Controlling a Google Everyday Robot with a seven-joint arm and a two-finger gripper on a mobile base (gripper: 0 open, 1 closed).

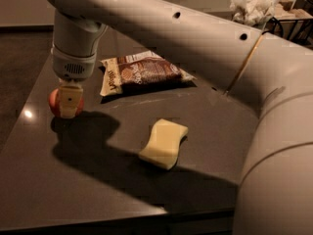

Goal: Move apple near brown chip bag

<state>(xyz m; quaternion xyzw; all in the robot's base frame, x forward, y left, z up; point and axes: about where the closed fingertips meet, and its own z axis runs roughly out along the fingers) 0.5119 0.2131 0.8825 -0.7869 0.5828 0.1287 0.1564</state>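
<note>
1. Apple (54,102) is at the far left of the dark tabletop (73,190), close to its left edge. It is small, round and red-orange. It is low over the surface, and I cannot tell whether it touches the surface or not.
2. The claw (69,107) comes down at a slant on the apple and pinches it. One pale finger (70,98) covers the front of the fruit, and red skin shows on both sides of this finger. The other finger is hidden behind.
3. Above the claw stands the thick grey wrist (74,48). From there the big white arm (171,28) goes up and to the right across the whole scene.
4. The brown chip bag (142,72) lies flat further right and farther back. Its middle is dark brown and its left end is cream with lettering. It is apart from the apple, with bare tabletop between them.
5. A pale yellow sponge (164,143) with wavy edges lies nearer, to the right of the claw and well apart from the bag.
6. At the far right corner there is crumpled white paper (254,4).
</note>
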